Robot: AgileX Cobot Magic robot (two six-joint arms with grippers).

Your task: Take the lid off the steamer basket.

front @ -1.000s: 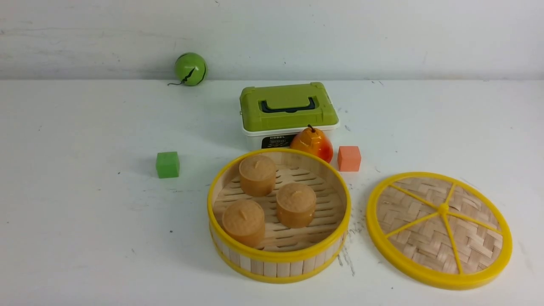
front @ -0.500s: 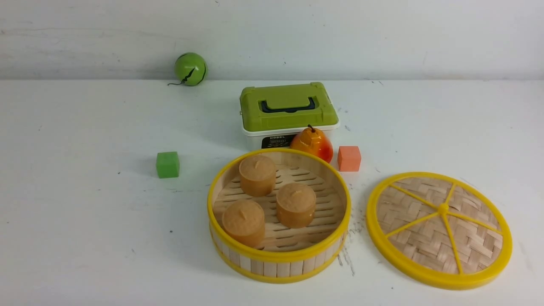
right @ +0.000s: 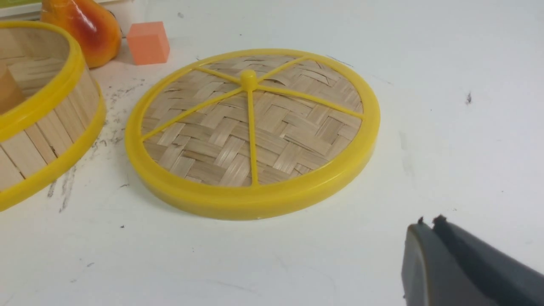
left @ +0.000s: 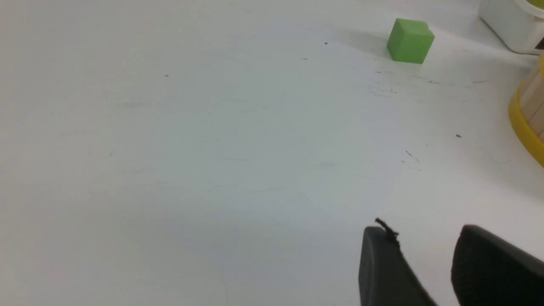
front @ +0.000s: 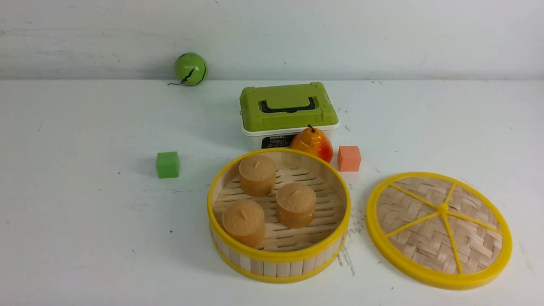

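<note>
The steamer basket (front: 278,259) stands open at the front middle of the table, with three brown buns (front: 296,204) on its slatted floor. The lid (front: 439,228), woven bamboo with a yellow rim and spokes, lies flat on the table to the basket's right, apart from it; it also shows in the right wrist view (right: 250,131). Neither gripper shows in the front view. My left gripper (left: 425,236) is open and empty above bare table, left of the basket (left: 527,114). My right gripper (right: 429,223) is shut and empty, over the table near the lid's rim.
A white box with a green lid (front: 288,107) stands behind the basket, with a pear (front: 313,143) and an orange cube (front: 349,158) before it. A green cube (front: 167,164) lies to the left and a green ball (front: 190,69) at the back wall.
</note>
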